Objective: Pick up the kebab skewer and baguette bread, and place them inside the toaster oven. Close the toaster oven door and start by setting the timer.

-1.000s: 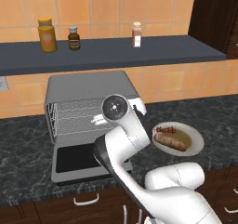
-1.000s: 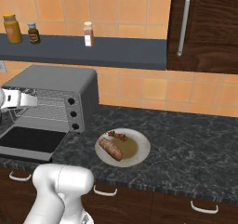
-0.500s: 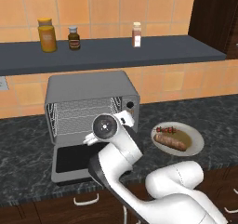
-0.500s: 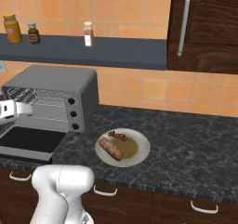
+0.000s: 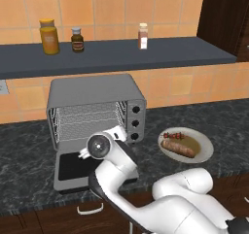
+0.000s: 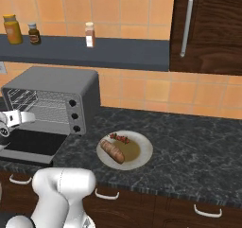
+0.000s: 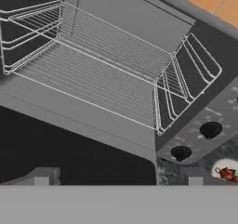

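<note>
- Hand (image 7: 118, 179) hovers low over the dropped-open toaster oven door (image 5: 73, 167), just in front of the toaster oven (image 5: 95, 111); its two fingertips (image 7: 42, 175) stand well apart with nothing between them, so it is spread and carrying nothing.
- Toaster oven sits on the dark desk (image 6: 189, 146) with its mouth open and the wire rack (image 7: 97, 74) bare. Judged from this, no food is loaded yet, and the main risk is the arm knocking the door or the oven's front edge as it swings away toward the food.
- Plate (image 6: 142, 149) lies on the desk to the right of the toaster oven, well apart from the hand. A long sideways reach is needed, and the elbow could sweep the knob panel on the way.
- Baguette bread (image 6: 112, 151) lies on the plate on its near side. Its rounded shape may roll or slip out of a shallow pinch.
- Kebab skewer (image 6: 119, 138) lies on the plate behind the bread, nearer the toaster oven's side wall. It is thin and close to the loaf, so a grasp could miss it or nudge the bread off the plate.
</note>
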Robot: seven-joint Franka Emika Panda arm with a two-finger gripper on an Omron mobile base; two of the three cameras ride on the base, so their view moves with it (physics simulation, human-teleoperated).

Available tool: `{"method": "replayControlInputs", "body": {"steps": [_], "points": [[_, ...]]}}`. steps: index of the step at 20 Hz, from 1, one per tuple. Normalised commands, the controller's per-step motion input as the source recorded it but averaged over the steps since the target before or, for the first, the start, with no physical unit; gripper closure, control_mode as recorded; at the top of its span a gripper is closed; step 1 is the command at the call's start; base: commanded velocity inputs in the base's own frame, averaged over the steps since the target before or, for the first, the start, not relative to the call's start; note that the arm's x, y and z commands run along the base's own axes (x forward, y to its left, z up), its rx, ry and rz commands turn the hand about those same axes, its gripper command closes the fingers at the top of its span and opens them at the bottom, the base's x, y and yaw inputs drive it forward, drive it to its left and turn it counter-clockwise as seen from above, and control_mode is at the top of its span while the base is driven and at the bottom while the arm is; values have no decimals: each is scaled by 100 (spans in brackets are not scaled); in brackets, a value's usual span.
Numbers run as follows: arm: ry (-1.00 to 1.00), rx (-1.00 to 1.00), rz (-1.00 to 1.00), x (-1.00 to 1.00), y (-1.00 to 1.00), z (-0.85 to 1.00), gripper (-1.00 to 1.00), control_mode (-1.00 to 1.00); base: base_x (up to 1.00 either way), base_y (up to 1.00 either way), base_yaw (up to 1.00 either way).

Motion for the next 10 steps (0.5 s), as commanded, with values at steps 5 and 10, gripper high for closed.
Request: {"method": "replayControlInputs", "body": {"steps": [5,10], "points": [[1,0,-4,50,11,-9,-100,-100,0,0,0],[2,0,-1,33,1,-10,-100,-100,0,0,0]]}}
